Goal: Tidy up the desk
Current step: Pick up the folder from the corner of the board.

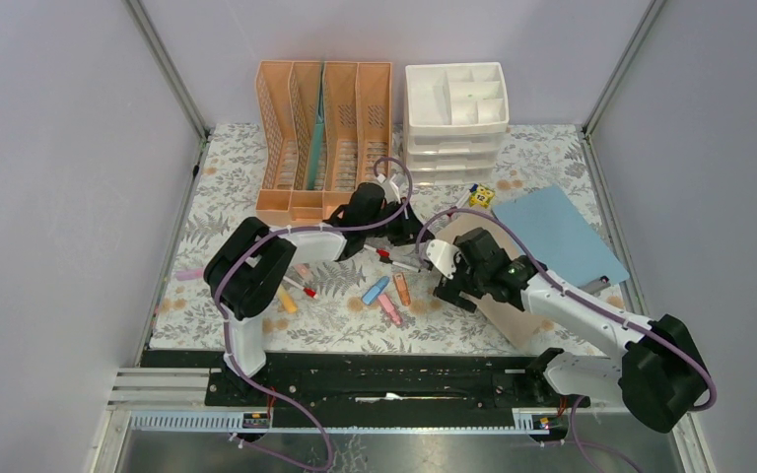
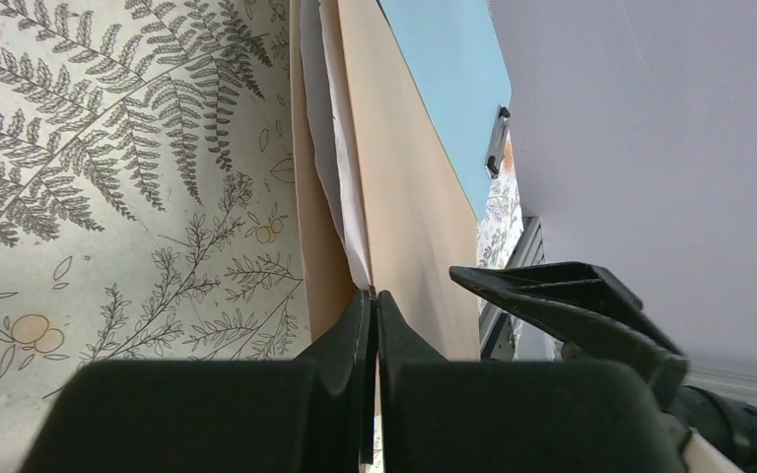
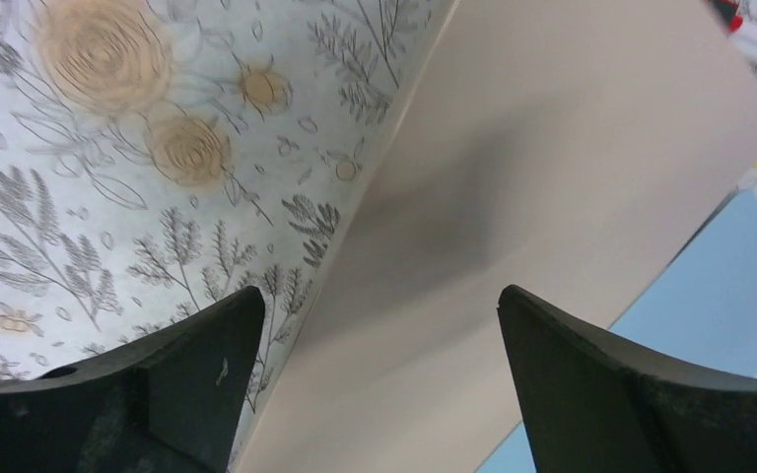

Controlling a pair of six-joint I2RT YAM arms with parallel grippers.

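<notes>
Top external view: at the back edge of the desk, the peach file rack holds a teal folder, with the white drawer unit just beside it. The left gripper has its jaws pressed together at the edge of the tan folder. The right gripper has its jaws spread wide over the same folder's left edge.

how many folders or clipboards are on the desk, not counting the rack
2. A tan folder lies below the open right gripper. A blue clipboard lies beside it, toward the right edge. Others could be hidden underneath.
</notes>
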